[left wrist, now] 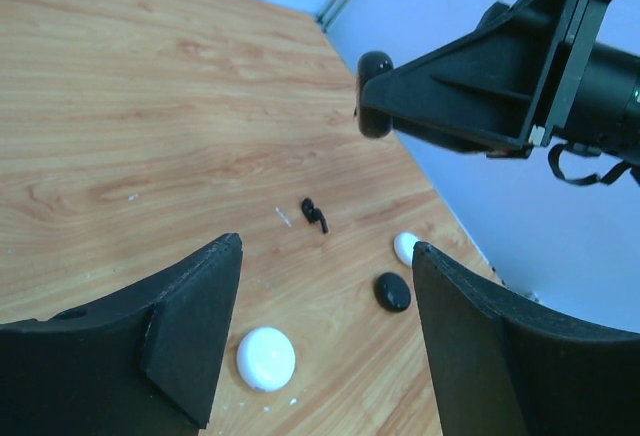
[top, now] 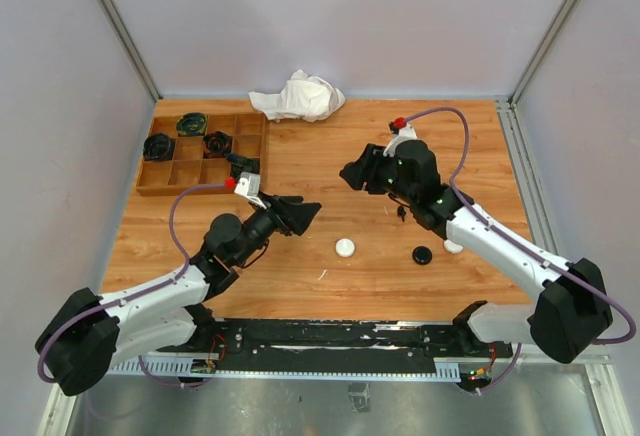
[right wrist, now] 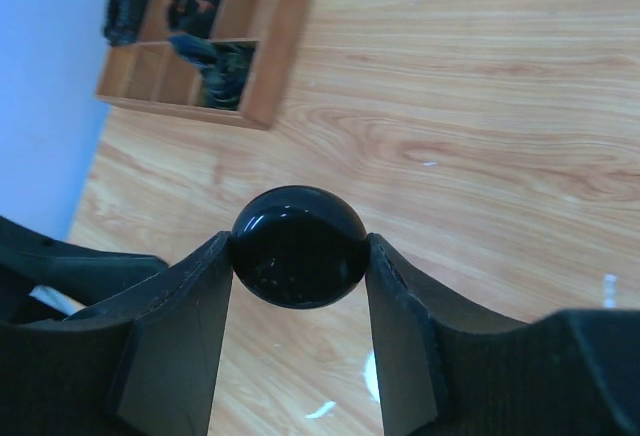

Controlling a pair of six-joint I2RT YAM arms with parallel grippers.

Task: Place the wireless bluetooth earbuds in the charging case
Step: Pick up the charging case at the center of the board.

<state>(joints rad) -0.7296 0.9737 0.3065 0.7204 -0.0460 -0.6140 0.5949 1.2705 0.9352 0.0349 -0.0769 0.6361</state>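
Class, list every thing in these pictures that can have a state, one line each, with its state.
left claw: open, empty.
right claw: shut on the black case.
black case: gripped, looks closed.
black earbud: loose on the table, outside any case.
middle white puck: lying flat, untouched.
black puck: lying flat, untouched.
right white puck: lying flat, untouched.
white cloth: crumpled.
wooden tray: some compartments filled, some empty.
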